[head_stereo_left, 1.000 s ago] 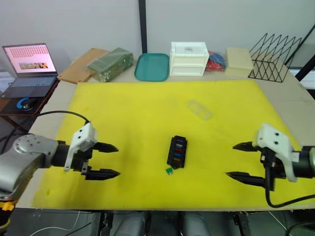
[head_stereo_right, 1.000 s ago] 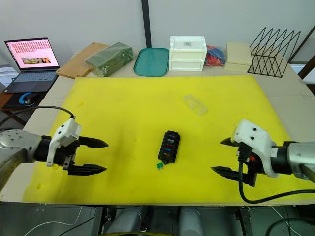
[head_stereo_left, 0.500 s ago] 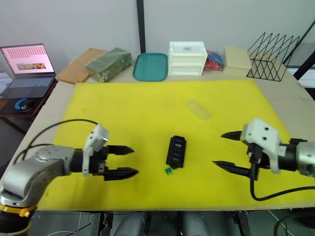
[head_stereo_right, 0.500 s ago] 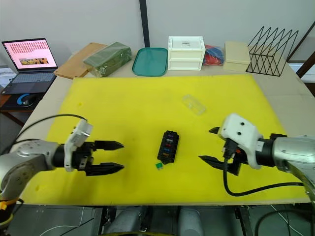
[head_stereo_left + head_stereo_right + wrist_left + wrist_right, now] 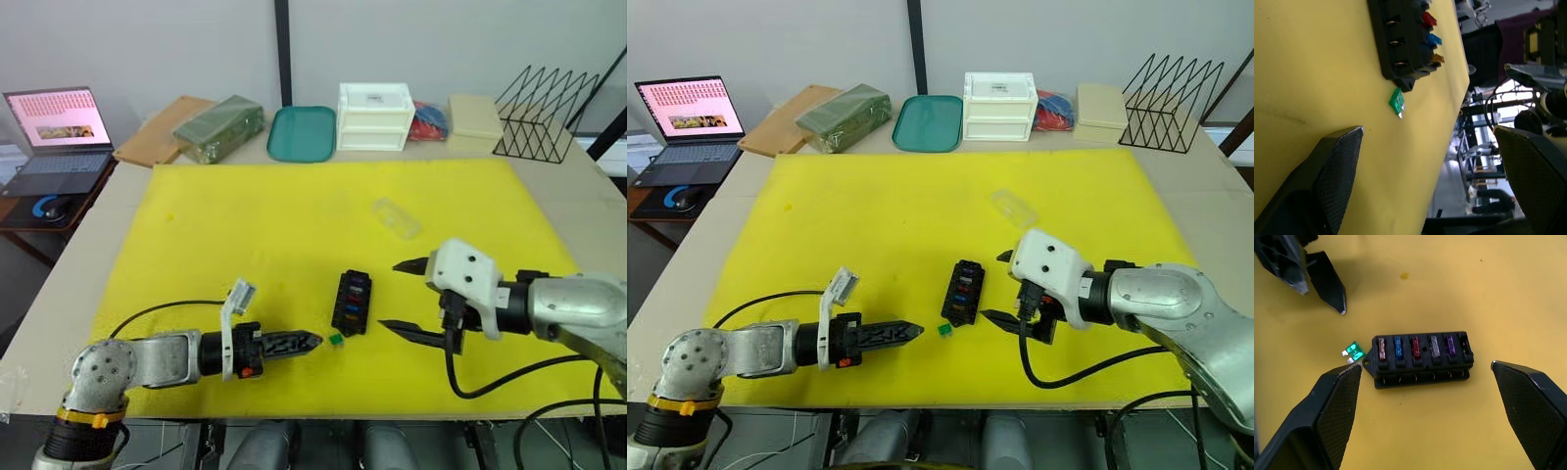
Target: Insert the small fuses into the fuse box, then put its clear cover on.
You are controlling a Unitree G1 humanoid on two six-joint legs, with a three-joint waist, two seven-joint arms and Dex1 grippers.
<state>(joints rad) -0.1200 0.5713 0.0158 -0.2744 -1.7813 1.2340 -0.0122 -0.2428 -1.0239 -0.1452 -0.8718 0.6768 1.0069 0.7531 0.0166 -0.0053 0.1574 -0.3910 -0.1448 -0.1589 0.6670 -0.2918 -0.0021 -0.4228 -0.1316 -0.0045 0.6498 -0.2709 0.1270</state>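
progress: five fuses seated, green one and cover left, my read
fuse box (image 5: 1422,360): between the two claws, on yellow mat (image 5: 255,225); five slots filled, end slot looks empty, hard to be sure
green fuse (image 5: 1354,351): loose on mat, touching box corner tab or just off it, just ahead of left claw tips
left claw (image 5: 906,331): low, pointing at green fuse, fingers wide apart, holding nothing
right claw (image 5: 397,294): just beside box, wide, empty
clear cover (image 5: 1013,208): on mat, well beyond right claw, not fitted
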